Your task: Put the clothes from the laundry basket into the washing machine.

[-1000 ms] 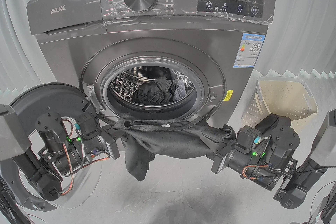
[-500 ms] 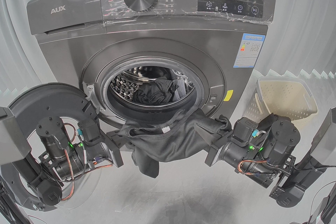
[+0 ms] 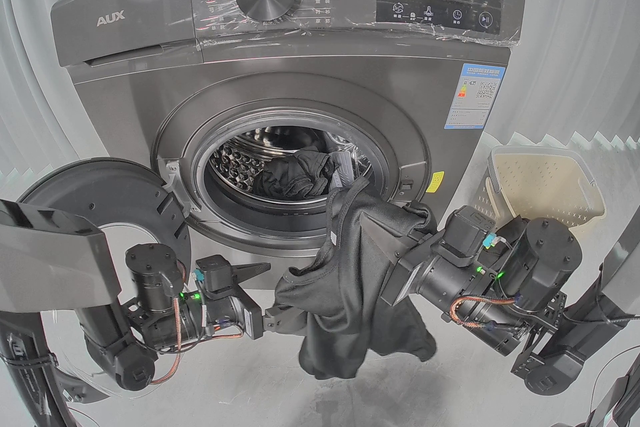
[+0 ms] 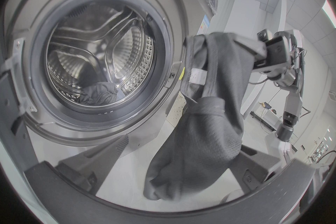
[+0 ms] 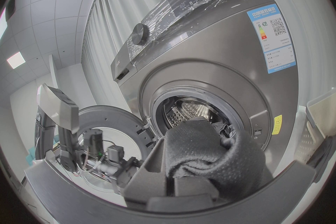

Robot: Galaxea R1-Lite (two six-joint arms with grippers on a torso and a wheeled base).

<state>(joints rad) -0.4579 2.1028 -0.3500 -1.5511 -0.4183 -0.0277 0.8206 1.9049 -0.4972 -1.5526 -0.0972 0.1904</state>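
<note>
A dark grey metal front-loading washing machine (image 3: 133,108) stands on the pale floor with its round door (image 3: 100,195) swung wide open on the robot's left. Inside the perforated steel drum (image 3: 233,165) lies a crumpled black garment (image 3: 293,175), resting low against the drum's bottom.

The right tool (image 3: 393,241) is clamped on a dark grey knitted garment (image 3: 347,288), its fingers largely buried in bunched cloth. It holds the garment's upper part up at the lower right rim of the door opening. There a fold of cloth peaks just in front of the rubber seal, and I cannot tell whether it touches. From there the garment hangs straight down in a long loose bundle, its lowest end clear of the floor. A small white label (image 3: 333,238) shows on its upper edge. In the right wrist view the cloth (image 5: 210,151) is heaped over and between the fingers, in front of the drum mouth.

The left tool (image 3: 270,295) sits low in front of the machine, below the door opening, with its jaws spread wide and gripping nothing. Its farther finger lies against the garment's lower left side. In the left wrist view the hanging garment (image 4: 206,123) drops between the two fingers (image 4: 94,165), which stand well apart.

A cream perforated plastic laundry basket (image 3: 567,181) stands on the floor just beside the machine's right side, behind the right arm.
</note>
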